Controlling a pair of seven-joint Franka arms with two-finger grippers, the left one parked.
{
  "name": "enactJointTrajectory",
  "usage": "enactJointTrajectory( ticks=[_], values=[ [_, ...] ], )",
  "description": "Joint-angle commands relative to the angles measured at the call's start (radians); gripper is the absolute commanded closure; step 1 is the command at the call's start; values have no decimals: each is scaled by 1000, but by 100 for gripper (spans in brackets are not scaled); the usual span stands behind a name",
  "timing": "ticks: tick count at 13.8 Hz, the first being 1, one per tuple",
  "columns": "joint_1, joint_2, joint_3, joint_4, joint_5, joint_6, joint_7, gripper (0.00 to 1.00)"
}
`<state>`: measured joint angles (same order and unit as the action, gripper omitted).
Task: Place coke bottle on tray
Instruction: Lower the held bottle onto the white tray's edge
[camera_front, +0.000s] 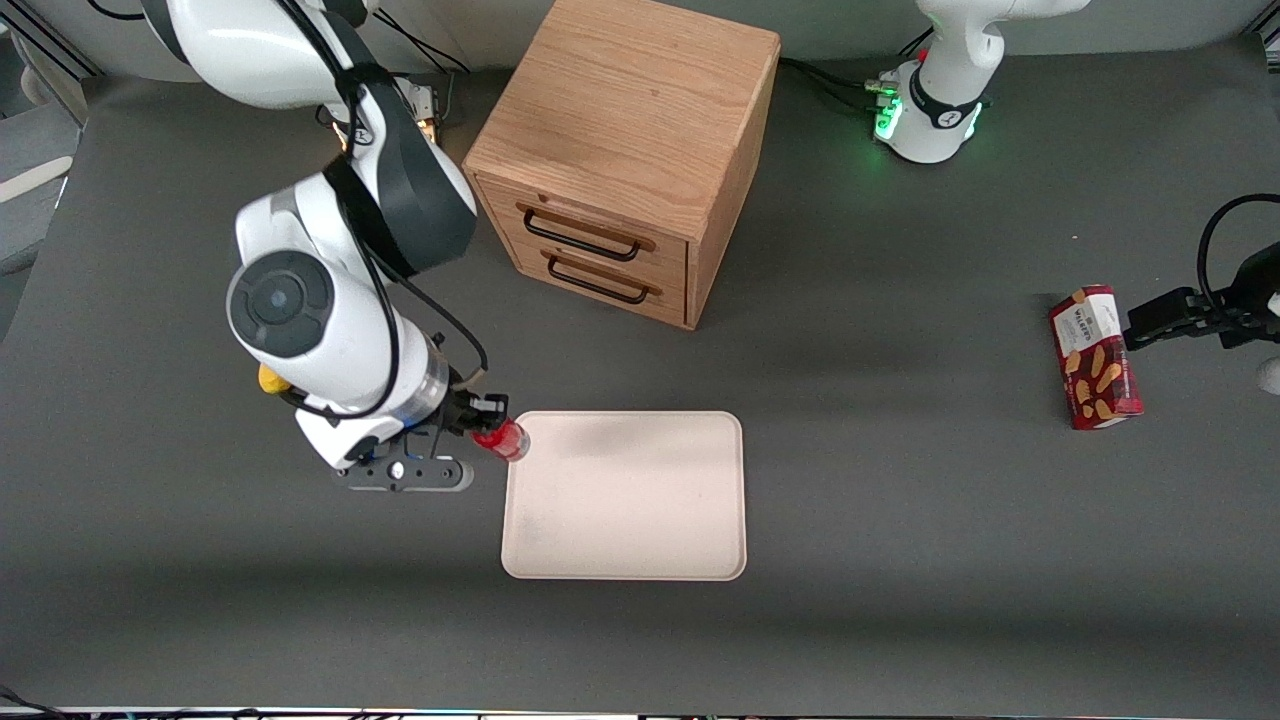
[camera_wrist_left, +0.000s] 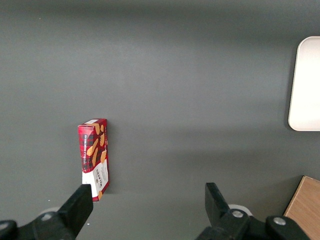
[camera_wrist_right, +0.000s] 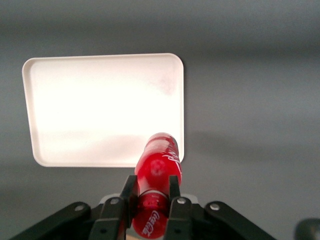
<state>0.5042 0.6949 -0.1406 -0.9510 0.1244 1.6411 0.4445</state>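
The tool (camera_wrist_right: 150, 192) grips the coke bottle (camera_wrist_right: 159, 165) between its fingers. The bottle juts out over a corner rim of the cream tray (camera_front: 625, 560), above the worktop (camera_front: 900, 560).

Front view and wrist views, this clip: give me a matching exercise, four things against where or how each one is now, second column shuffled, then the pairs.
Things:
1. coke bottle
2. tray
3. snack box
4. cabinet

States:
A. lies toward the parked arm's end of the table
B. nothing rests on it
C. clamped in the right arm's tool, at the tray's corner
D. both drawers shut, farther from the front camera than the tray

Pairs: 1-C, 2-B, 3-A, 4-D
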Motion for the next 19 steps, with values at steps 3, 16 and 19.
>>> enactJointTrajectory(
  ticks=[3,16,19],
  values=[
    [-21,83,-7,18,12,97,0,100],
    [-7,150,-2,-78,12,253,11,100],
    [-6,152,-2,-78,12,256,16,100]
  ],
)
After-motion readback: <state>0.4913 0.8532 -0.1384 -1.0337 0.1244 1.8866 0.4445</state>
